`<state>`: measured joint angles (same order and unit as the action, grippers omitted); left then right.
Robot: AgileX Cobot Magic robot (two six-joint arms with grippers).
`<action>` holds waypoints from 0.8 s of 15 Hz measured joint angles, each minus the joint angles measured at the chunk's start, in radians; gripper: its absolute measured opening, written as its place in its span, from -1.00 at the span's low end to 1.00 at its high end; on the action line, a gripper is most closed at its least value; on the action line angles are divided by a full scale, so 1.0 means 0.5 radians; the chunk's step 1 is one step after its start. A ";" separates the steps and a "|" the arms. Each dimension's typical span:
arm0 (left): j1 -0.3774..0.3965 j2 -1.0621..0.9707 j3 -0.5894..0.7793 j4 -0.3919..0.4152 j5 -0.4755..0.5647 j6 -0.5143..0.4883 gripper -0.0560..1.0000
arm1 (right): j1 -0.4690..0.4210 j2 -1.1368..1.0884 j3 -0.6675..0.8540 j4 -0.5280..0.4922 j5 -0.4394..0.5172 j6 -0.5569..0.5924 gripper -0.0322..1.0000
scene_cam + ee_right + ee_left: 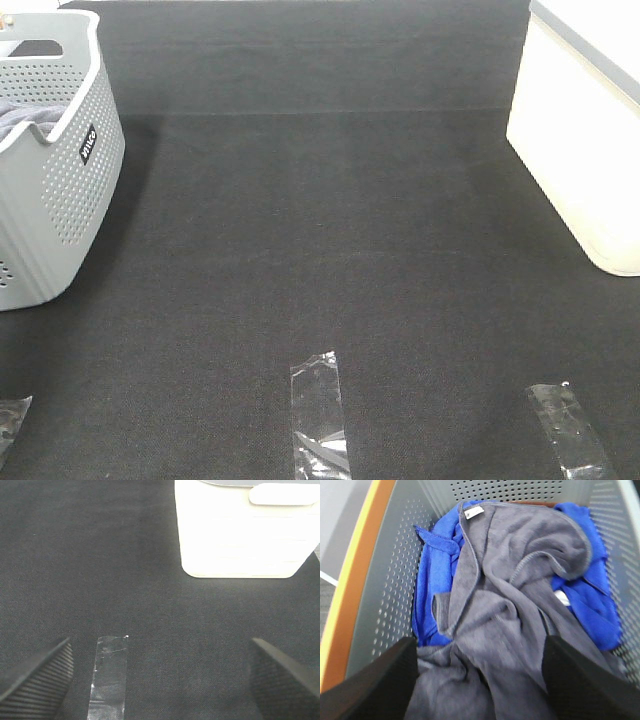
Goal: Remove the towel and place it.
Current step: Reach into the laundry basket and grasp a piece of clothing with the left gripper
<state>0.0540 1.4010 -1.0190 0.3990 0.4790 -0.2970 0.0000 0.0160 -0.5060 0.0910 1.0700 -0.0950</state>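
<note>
Towel [520,595]: grey-lavender terry cloth with a stitched hem, lying crumpled inside the grey perforated basket [75,190] at the left edge of the black mat [330,230]. In the exterior high view only a fold of the towel shows above the basket rim.

Markings:
- A small white sewn-in tag [474,512] sits at one towel corner; no print on it is legible.
- A black label [87,143] with white lettering is fixed to the basket wall; the lettering is too small to read reliably.

Surroundings:
- A bright blue cloth [432,580] lies under and beside the towel.
- A white container [580,150] stands at the right of the mat.
- Clear tape strips [320,415] are stuck to the mat near its front edge.

Left gripper [480,647]: over the towel, jaws partly open, nothing held. Right gripper [160,680]: above the bare mat, jaws fully apart, nothing held.
</note>
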 joint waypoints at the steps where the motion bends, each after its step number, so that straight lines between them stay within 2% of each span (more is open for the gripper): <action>1: 0.030 0.200 -0.138 -0.002 0.000 -0.004 0.36 | 0.000 0.000 0.000 0.000 0.000 0.000 0.76; 3: 0.094 0.614 -0.478 -0.008 0.062 -0.006 0.33 | 0.000 0.000 0.000 0.000 0.000 0.000 0.76; 6: 0.114 1.028 -0.978 -0.018 0.218 -0.006 0.33 | 0.000 0.000 0.000 0.000 0.000 0.000 0.76; 8: 0.120 1.196 -1.222 -0.036 0.352 -0.006 0.33 | 0.000 0.000 0.000 0.000 0.000 0.000 0.76; 9: 0.122 1.380 -1.498 -0.050 0.502 -0.006 0.33 | 0.000 0.000 0.000 0.000 0.000 0.000 0.76; 12: 0.126 1.666 -1.920 -0.072 0.726 -0.004 0.33 | 0.000 0.000 0.000 0.000 0.000 0.000 0.76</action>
<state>0.1170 2.2340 -1.9790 0.3630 0.8420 -0.2990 0.0000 0.0160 -0.5060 0.0910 1.0700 -0.0950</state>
